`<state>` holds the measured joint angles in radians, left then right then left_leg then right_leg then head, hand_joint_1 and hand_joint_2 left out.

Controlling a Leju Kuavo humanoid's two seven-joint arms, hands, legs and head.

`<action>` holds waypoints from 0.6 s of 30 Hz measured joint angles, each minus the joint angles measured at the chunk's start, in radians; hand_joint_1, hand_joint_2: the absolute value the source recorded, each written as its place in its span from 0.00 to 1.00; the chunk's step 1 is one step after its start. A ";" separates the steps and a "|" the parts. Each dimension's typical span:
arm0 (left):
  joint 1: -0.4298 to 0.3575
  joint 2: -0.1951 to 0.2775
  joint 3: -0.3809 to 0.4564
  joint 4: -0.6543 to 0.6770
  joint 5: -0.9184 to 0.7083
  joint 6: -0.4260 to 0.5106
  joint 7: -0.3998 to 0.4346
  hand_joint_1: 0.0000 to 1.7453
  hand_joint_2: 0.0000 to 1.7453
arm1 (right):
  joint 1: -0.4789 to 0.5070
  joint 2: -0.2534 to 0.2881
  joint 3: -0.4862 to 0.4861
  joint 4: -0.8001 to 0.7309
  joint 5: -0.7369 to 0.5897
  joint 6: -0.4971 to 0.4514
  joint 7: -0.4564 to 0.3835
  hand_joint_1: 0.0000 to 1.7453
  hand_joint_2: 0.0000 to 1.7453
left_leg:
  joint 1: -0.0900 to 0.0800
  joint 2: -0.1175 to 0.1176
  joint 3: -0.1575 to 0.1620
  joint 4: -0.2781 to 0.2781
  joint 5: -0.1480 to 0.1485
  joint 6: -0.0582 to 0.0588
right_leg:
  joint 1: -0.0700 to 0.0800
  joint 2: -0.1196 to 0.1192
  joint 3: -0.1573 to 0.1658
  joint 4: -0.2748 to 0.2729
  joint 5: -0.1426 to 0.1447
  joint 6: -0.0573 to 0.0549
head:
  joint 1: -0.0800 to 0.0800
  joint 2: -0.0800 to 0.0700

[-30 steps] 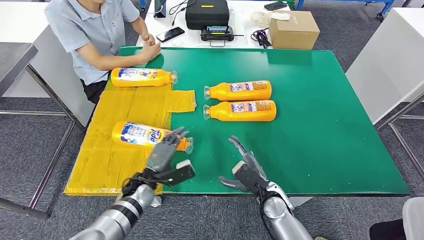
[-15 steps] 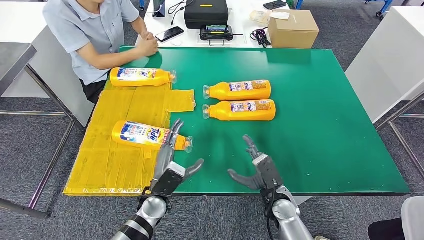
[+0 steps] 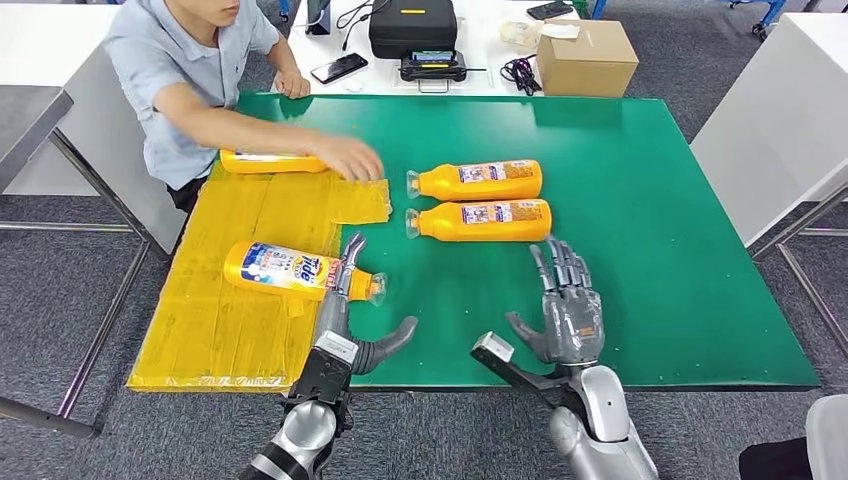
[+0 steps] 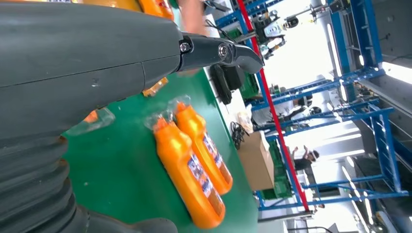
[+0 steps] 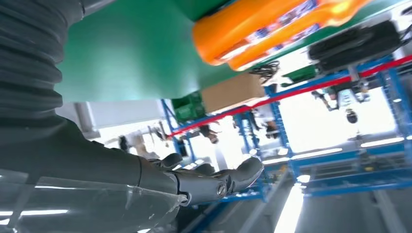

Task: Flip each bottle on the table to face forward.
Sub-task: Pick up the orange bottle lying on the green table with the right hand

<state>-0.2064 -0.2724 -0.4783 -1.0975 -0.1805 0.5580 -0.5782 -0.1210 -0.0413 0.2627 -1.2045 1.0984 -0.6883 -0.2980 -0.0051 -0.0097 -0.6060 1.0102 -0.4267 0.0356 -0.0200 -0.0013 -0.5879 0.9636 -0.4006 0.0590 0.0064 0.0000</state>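
Head view shows you a green worktop (image 3: 650,250) with a yellow mat (image 3: 240,320) on its left part. Four orange bottles lie on their sides. Two lie side by side at the centre of the frame, caps pointing left: the upper one (image 3: 480,181) and the lower one (image 3: 485,221), close together; you cannot tell whether they touch. A third, the Tide bottle (image 3: 290,270), lies on the mat at lower left with its blue and white label up and its cap pointing right. The fourth (image 3: 270,161) lies at the mat's upper edge, partly hidden by a person's arm (image 3: 260,130); the person's hand (image 3: 350,158) is over its right end.

Your left hand (image 3: 345,320) is at the lower centre-left, fingers straight and pointing up the frame, thumb out to the right. Its fingertips (image 3: 350,250) reach the neck end of the Tide bottle; you cannot tell whether they touch it. It grips nothing.

Your right hand (image 3: 565,305) is at the lower centre-right, just below the lower bottle, fingers spread and pointing up the frame, thumb to the left. It holds nothing.

Across the top of the frame, behind the worktop, you have a white table (image 3: 480,45) with a black case (image 3: 413,25), a cardboard box (image 3: 585,58), a phone (image 3: 340,68) and cables (image 3: 520,72).
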 joint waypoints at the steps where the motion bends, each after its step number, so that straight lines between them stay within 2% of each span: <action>1: 0.001 0.000 -0.001 -0.004 0.002 -0.001 0.000 0.00 1.00 | 0.000 -0.004 0.000 0.002 0.002 -0.001 0.001 0.00 1.00 | 0.000 0.000 0.000 0.000 0.000 0.000 | 0.000 0.000 0.000 0.000 0.000 0.000 | 0.000 0.000; 18: 0.010 0.000 -0.002 -0.025 0.011 -0.004 0.000 0.00 1.00 | -0.003 -0.023 0.001 0.014 0.022 -0.002 0.011 0.00 1.00 | 0.000 0.000 0.000 0.000 0.000 0.000 | 0.000 0.000 0.000 0.000 0.000 0.000 | 0.000 0.000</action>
<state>-0.1967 -0.2724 -0.4803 -1.1228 -0.1698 0.5537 -0.5777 -0.1240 -0.0644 0.2636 -1.1904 1.1206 -0.6900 -0.2869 -0.0052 -0.0099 -0.6059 1.0102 -0.4267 0.0356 -0.0201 -0.0014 -0.5879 0.9636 -0.4006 0.0590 0.0062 0.0000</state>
